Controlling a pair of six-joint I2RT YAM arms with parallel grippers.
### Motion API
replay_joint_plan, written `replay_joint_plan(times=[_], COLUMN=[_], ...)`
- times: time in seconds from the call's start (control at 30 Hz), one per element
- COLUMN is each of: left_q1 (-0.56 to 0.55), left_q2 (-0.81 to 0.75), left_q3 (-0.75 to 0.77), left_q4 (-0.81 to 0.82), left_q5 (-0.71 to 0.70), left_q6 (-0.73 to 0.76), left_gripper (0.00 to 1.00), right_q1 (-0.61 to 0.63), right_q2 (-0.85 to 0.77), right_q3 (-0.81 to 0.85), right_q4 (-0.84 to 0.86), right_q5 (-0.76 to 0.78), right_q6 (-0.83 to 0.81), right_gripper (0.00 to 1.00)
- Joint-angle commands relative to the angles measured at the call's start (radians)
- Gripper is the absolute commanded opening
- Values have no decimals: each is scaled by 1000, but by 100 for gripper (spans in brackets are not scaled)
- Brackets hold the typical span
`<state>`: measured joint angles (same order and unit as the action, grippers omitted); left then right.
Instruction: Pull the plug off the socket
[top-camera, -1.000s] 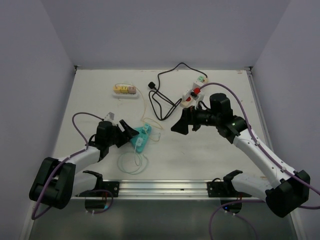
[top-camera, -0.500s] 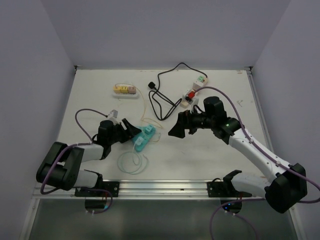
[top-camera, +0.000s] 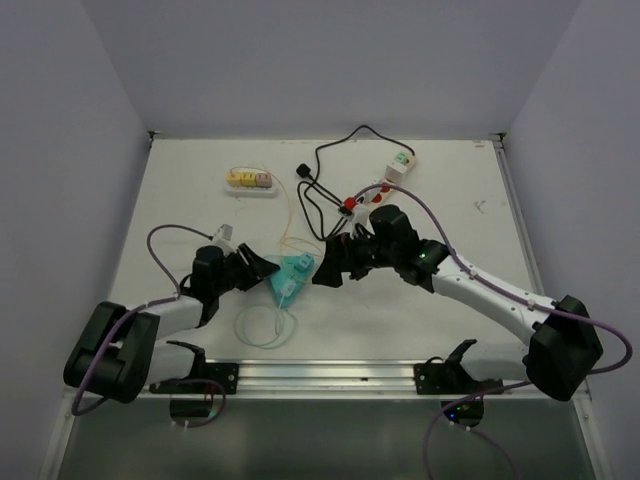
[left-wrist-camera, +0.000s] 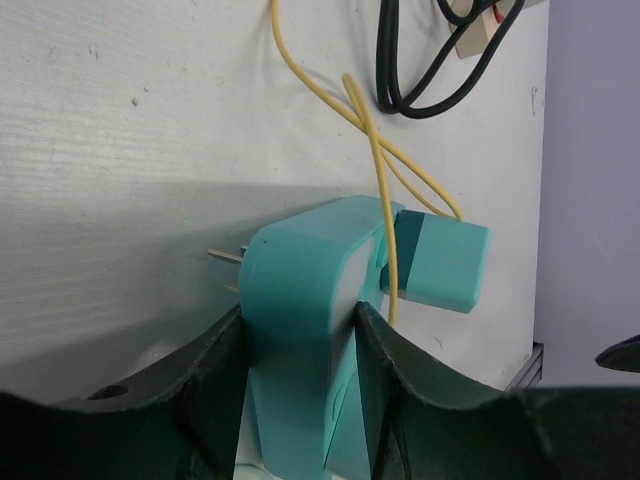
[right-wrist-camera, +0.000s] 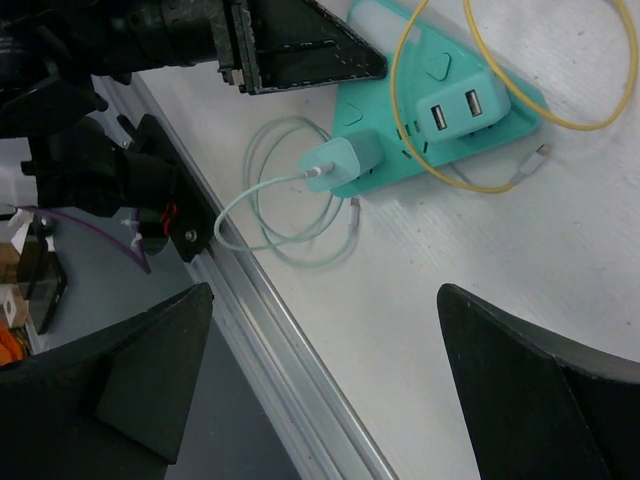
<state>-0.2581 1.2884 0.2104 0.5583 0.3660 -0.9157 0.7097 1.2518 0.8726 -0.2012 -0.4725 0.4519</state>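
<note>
A teal socket strip (top-camera: 290, 277) lies left of the table's middle. My left gripper (top-camera: 263, 268) is shut on one end of it, and both fingers (left-wrist-camera: 215, 355) press its teal body (left-wrist-camera: 305, 300). Two plugs sit in the strip. One is a pale green plug (right-wrist-camera: 343, 161) with a pale coiled cable (top-camera: 265, 325). The other is a teal USB plug (right-wrist-camera: 456, 114) with a yellow cable (left-wrist-camera: 375, 150) lying loose by it. My right gripper (right-wrist-camera: 330, 390) hangs wide open above the table, just right of the strip, holding nothing.
A white power strip (top-camera: 398, 163) with a black cable (top-camera: 318, 203) lies at the back, partly behind my right arm. A small white strip with yellow plugs (top-camera: 250, 180) sits back left. An aluminium rail (top-camera: 330, 375) runs along the front edge.
My left gripper has closed onto the teal socket. My right arm has swung left from near the white strip to beside the teal socket, still open.
</note>
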Motion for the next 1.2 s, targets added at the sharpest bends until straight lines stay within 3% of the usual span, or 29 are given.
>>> replay_joint_plan(times=[0.0, 0.07, 0.4, 0.6, 0.87, 1.17], left_q1=[-3, -3, -4, -6, -6, -9], left_q2=[-107, -144, -290, -324, -350, -347], left_q3=[7, 26, 55, 66, 89, 99], left_q4=[-105, -142, -261, -299, -342, -351], left_q5=[-56, -87, -141, -160, -194, -234], left_q6=[23, 41, 83, 109, 130, 140], left_gripper=[5, 0, 0, 0, 0, 0], right_q1=[45, 83, 184, 197, 226, 238], right_q2=[43, 84, 276, 376, 514, 626], right_q3=[45, 63, 177, 209, 282, 333], right_q4=[80, 88, 57, 104, 117, 161], right_q5=[165, 233, 391, 411, 451, 391], right_q6=[157, 198, 465, 531, 562, 605], right_gripper=[99, 99, 99, 97, 75, 53])
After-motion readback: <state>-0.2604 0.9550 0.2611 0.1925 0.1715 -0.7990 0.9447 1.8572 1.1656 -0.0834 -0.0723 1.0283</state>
